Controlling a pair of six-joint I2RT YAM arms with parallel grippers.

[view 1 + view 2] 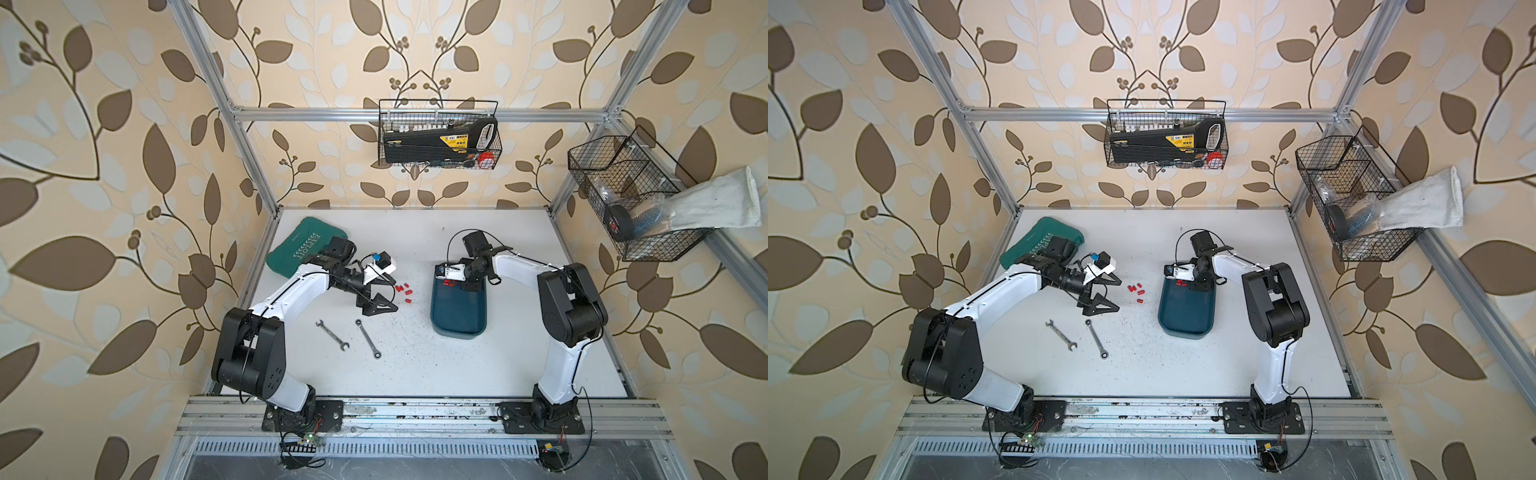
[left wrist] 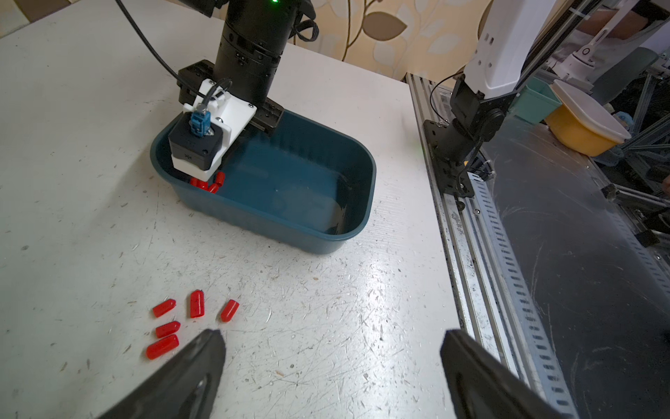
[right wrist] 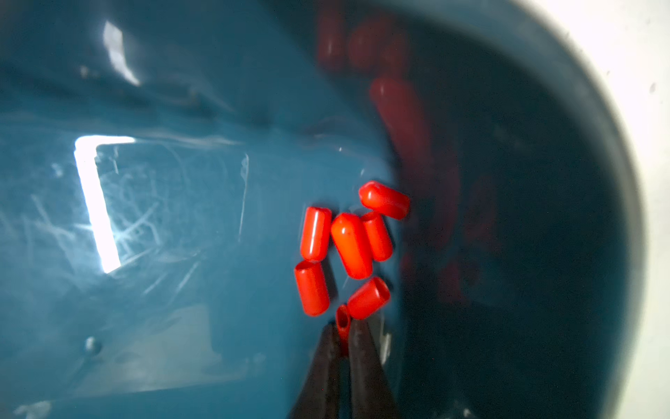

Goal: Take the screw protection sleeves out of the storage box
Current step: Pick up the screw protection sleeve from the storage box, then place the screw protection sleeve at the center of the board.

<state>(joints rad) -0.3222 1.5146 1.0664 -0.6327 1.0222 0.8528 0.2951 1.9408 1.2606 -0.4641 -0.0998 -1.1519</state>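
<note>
Leaf-patterned wallpaper [image 1: 104, 208] is enclosing the scratched white table [image 1: 415, 374]. Behind the left gripper [image 2: 331, 335], which is hanging released with its fingers cut off by the frame, the arm is partly covering a green case [image 1: 286, 253] reading "EXPLOIT". The right gripper [image 3: 342, 337], hidden under its camera in both top views, is reaching into the storage box [image 2: 272, 225] and clenching one sleeve [image 3: 342, 321]. Six screw protection sleeves [image 3: 351, 245] are lying just beyond its tips, and five loose sleeves [image 2: 197, 304] are lying on the table beside a left finger.

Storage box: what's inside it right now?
Six loose sleeves lie clustered at one end of the box, and a seventh sleeve is pinched in the shut right gripper. In both top views the arm hides part of the cluster.
</note>
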